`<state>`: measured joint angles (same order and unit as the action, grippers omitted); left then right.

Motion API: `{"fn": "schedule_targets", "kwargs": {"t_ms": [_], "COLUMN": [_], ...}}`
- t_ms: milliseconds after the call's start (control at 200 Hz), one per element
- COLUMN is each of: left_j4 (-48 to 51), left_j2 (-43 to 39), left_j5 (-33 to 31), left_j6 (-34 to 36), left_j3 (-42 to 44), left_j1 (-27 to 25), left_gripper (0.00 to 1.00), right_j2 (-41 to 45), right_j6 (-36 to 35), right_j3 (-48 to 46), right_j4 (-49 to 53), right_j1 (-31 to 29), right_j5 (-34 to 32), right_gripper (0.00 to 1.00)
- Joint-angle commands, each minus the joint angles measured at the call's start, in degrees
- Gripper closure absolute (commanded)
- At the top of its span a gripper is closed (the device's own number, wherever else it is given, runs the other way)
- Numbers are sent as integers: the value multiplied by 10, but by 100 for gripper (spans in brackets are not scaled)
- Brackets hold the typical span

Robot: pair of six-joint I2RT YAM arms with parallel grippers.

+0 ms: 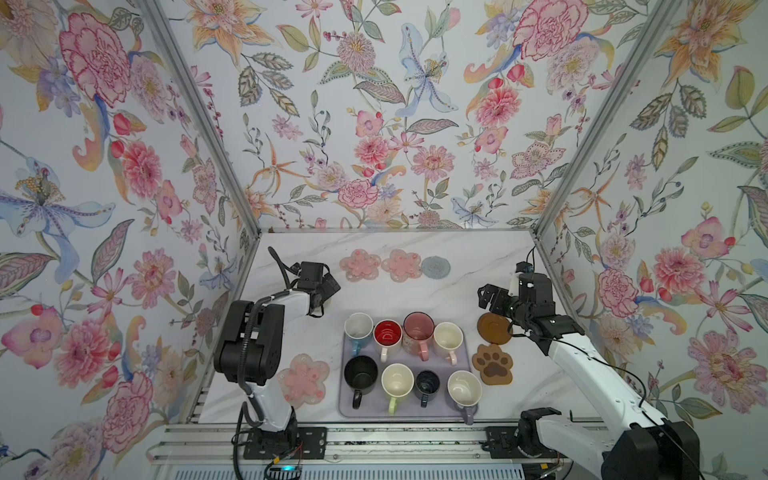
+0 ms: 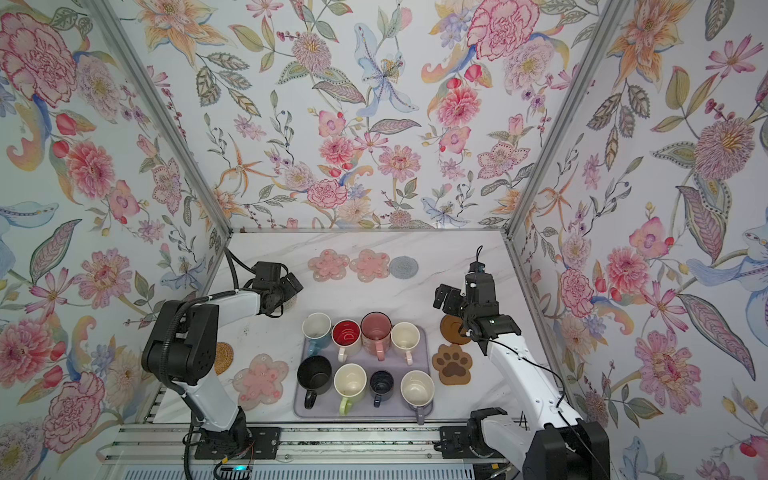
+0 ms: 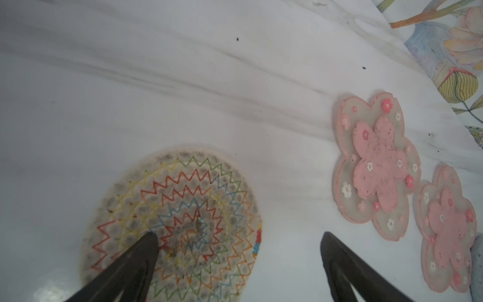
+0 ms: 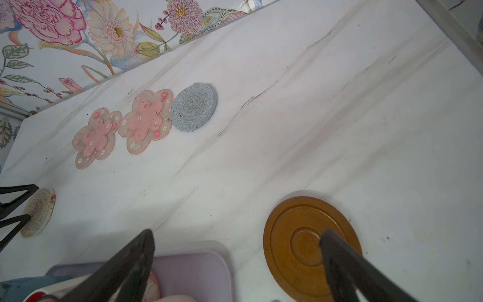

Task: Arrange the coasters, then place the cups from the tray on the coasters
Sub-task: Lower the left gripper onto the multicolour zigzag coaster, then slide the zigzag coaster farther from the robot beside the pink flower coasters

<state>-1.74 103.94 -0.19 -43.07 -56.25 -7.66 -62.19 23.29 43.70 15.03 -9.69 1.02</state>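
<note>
- Top views both show the lavender tray (image 1: 372,409) at the near edge, with all eight mugs (image 1: 360,372) on it and none yet on a coaster.
- Your right gripper (image 4: 236,232), jaws spread wide and empty, hangs with one finger over the brown disc (image 4: 292,248) and the other over the tray corner. A careless descent could clip the tray or jostle the mugs.
- Your left gripper (image 3: 239,235), also wide open, has one finger over the zigzag-stitched woven coaster (image 3: 183,196). Closing off-centre would likely skid it.
</note>
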Motion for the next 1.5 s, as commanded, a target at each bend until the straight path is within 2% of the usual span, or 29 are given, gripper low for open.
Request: {"fn": "schedule_targets", "kwargs": {"t_ms": [0,305,550,1096,1491], "left_j4": [63,117,138,110,113], "left_j2": [63,157,208,224,224], "left_j5": [27,37,46,93,94], "left_j6": [18,52,61,52,52], "left_j3": [-30,-179,-256,-272,-288], "left_j1": [13,21,20,10,-1], "left_gripper": [1,1,1,1,1], "right_j2": [11,11,14,8,14], "right_j6": [2,3,3,4,3], "right_j3": [-1,-3,-5,-1,-4], "right_j4": [17,24,28,30,30], "right_j1": [4,8,14,19,21], "right_j5": [-7,-7,-7,0,-3], "right_gripper": [1,1,1,1,1]}}
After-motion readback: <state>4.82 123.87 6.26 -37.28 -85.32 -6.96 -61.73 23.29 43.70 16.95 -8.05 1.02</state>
